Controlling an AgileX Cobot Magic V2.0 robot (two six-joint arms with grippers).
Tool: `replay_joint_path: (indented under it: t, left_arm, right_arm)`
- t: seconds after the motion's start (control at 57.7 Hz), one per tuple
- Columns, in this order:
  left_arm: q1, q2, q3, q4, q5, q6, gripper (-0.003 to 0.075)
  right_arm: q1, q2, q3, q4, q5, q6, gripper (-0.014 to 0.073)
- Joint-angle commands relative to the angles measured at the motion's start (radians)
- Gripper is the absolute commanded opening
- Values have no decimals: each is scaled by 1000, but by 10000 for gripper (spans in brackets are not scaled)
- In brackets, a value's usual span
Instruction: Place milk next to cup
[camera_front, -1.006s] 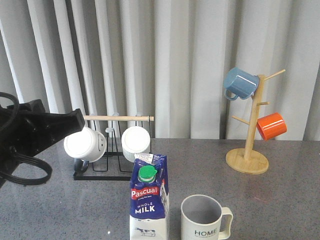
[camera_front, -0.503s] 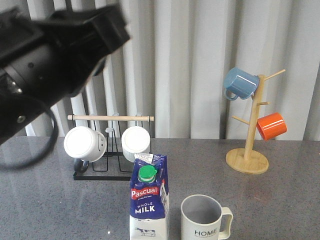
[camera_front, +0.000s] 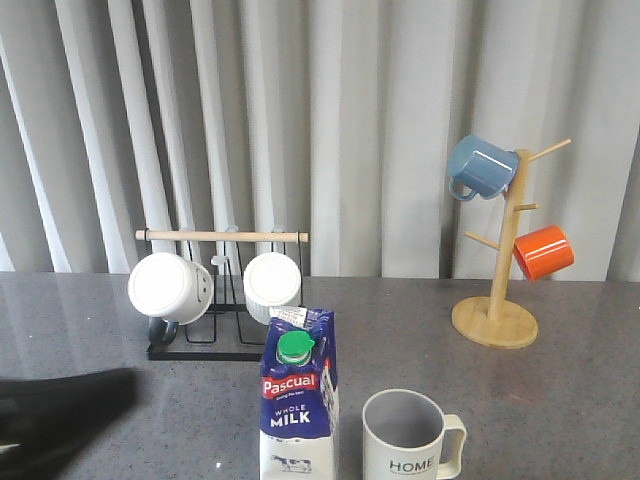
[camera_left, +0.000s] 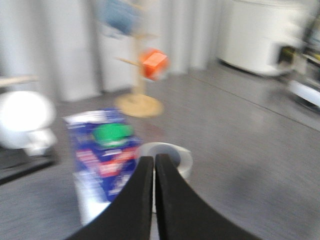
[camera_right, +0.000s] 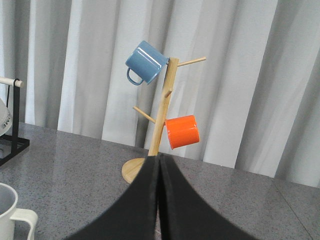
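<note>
front view: left arm has dropped low; left gripper pressed together, empty, blue-white gable-top milk carton and ribbed grey "home" mug beyond its tips. nothing looks moved.

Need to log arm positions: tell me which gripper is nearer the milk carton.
Left. The left gripper, fingers closed and empty, sits just short of the milk carton, facing it. The right gripper, also shut, faces the wooden mug tree, away from the carton.

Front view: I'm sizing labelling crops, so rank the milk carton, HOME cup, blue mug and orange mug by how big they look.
1. milk carton
2. HOME cup
3. blue mug and orange mug, alike; both hang farther back, so real sizes stay unsure.
</note>
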Motion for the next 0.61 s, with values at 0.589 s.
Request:
replay_joint_path:
  t: [0.589]
  left_arm:
    - [599,-678,682,136,-274,-10,-6]
  right_arm:
    - [-5,2,-31,-5,-67,-4,-8]
